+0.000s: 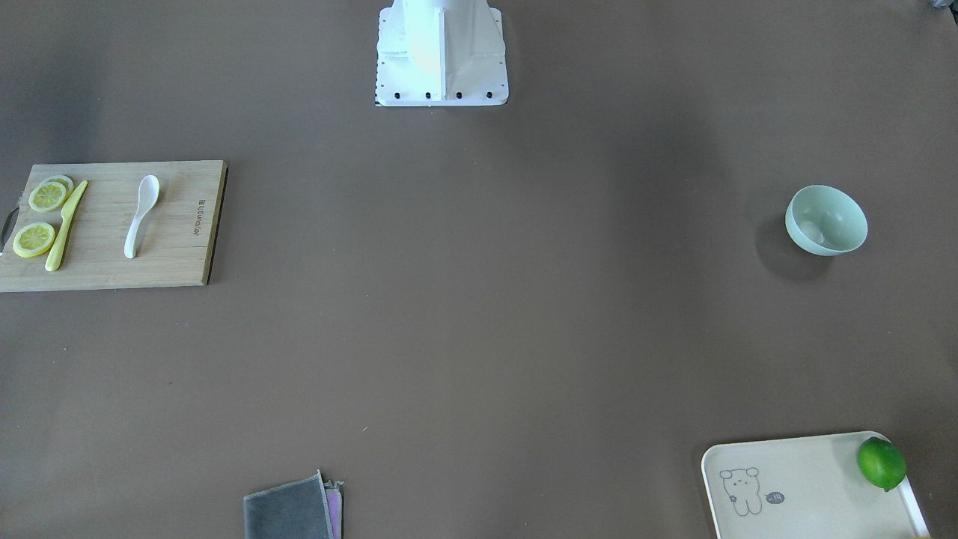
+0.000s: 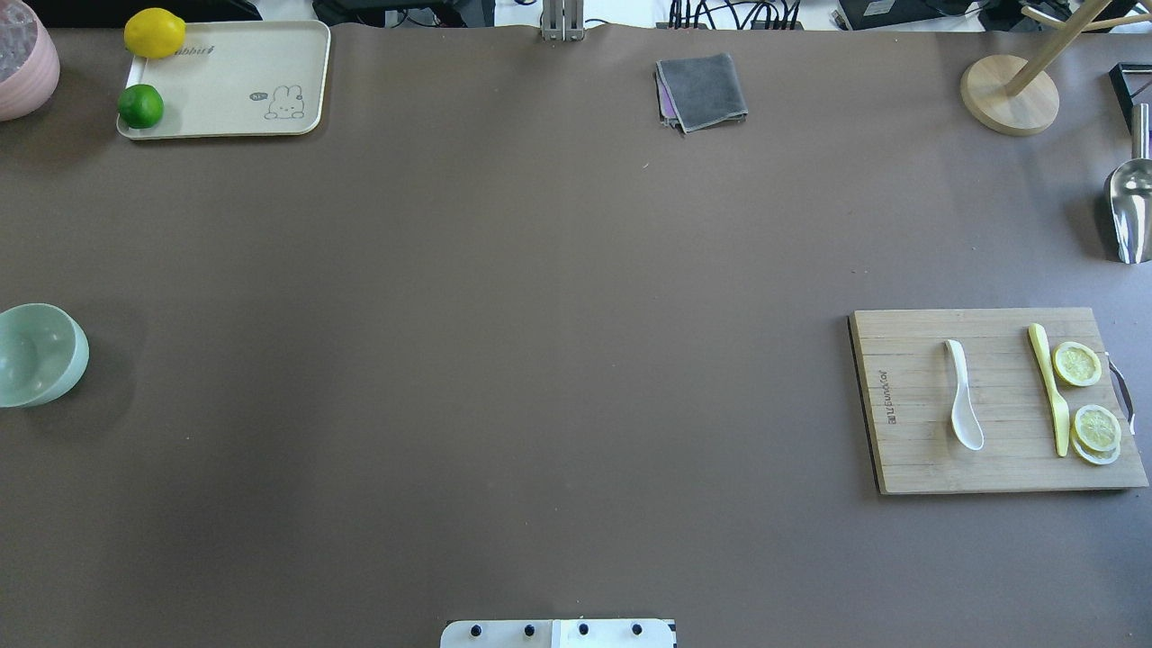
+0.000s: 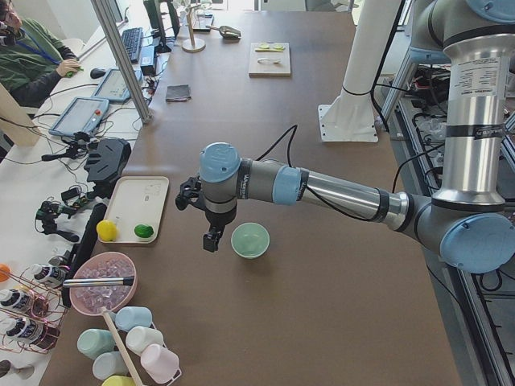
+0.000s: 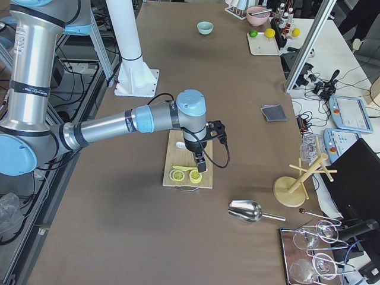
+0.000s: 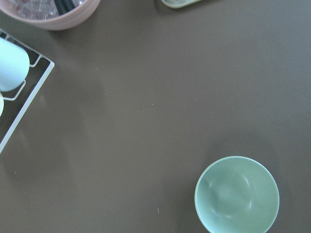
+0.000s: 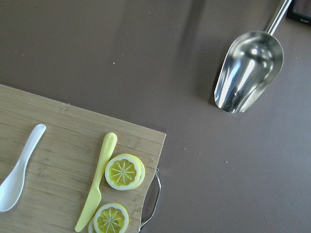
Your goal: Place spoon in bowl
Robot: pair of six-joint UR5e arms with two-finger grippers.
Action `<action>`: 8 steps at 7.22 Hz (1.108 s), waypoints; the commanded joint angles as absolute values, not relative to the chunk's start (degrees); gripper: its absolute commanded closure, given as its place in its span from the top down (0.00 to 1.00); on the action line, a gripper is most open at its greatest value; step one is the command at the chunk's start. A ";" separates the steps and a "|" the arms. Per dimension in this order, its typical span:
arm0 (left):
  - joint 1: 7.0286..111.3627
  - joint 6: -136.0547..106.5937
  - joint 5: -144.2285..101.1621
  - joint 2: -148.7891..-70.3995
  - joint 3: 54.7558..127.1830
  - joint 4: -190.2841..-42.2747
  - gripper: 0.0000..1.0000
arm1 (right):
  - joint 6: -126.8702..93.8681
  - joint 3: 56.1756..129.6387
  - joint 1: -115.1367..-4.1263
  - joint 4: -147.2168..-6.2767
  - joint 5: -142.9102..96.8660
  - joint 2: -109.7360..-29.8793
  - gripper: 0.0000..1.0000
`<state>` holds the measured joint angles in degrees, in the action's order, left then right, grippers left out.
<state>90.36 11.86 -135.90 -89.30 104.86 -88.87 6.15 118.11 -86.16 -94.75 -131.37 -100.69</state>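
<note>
Spoon (image 2: 963,396): lies flat on the cutting board (image 2: 909,450), on the robot's right side of the table. Scoop end points toward the robot base, handle away from it. Nothing touches it. Task not yet begun.

Bowl (image 2: 36,355): upright and empty, on the table's left side, well apart from the spoon, with bare table between.

Right gripper (image 4: 200,165): hangs above the board, apart from it, holding nothing. It shows only in the side view, so I cannot tell how far its jaws are open. Its wrist camera has the spoon at the frame's left edge, so the tool seems to sit nearer the board's handle end than the spoon.

Left gripper (image 3: 211,239): hangs just beside the bowl, above the table, holding nothing. Its opening cannot be told either.

Step in hand, as I judge it: reach and pick. The right arm should shift across the board until it is centred on the spoon's handle, jaws set across the handle's narrow width, then descend straight. The glaze looks slick and the handle lies low on the wood, so a grip near mid-handle should limit tipping.

Nearby: a yellow knife (image 2: 1048,389) lies near the spoon and roughly parallel to it, with lemon slices (image 2: 1077,364) beyond; neither blocks the handle. A metal scoop (image 6: 248,73) lies off the board. A tray (image 2: 225,81) with a lime (image 2: 140,106) and a grey cloth (image 2: 702,90) sit at the far edge, off the direct line to the bowl.
</note>
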 commanded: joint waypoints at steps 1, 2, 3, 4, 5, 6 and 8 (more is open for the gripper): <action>90.26 11.77 -135.96 -91.76 100.48 -100.07 0.98 | 6.41 118.56 -86.22 -94.66 -131.66 -99.23 1.00; 90.26 11.78 -135.97 -92.28 100.46 -100.72 0.98 | 6.24 118.39 -86.31 -93.35 -131.75 -99.66 1.00; 90.26 11.86 -135.97 -92.11 100.46 -100.72 0.98 | 6.33 117.34 -86.31 -90.38 -131.66 -99.93 1.00; 90.09 11.43 -135.97 -91.15 100.20 -101.51 0.98 | 4.15 116.81 -86.22 -88.79 -131.92 -100.02 1.00; 89.30 9.42 -136.05 -90.45 97.06 -102.56 0.98 | -2.31 116.55 -84.83 -88.68 -132.01 -100.02 1.00; 87.21 7.23 -136.05 -90.35 94.68 -105.27 0.98 | -9.07 116.72 -82.12 -87.55 -131.84 -100.02 1.00; 81.95 -2.75 -136.05 -87.65 90.11 -117.08 0.98 | -19.73 116.63 -77.89 -79.24 -130.27 -102.29 0.99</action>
<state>85.24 3.22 -136.05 -89.48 92.87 -109.72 -13.20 116.66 -80.55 -84.25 -131.28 -100.70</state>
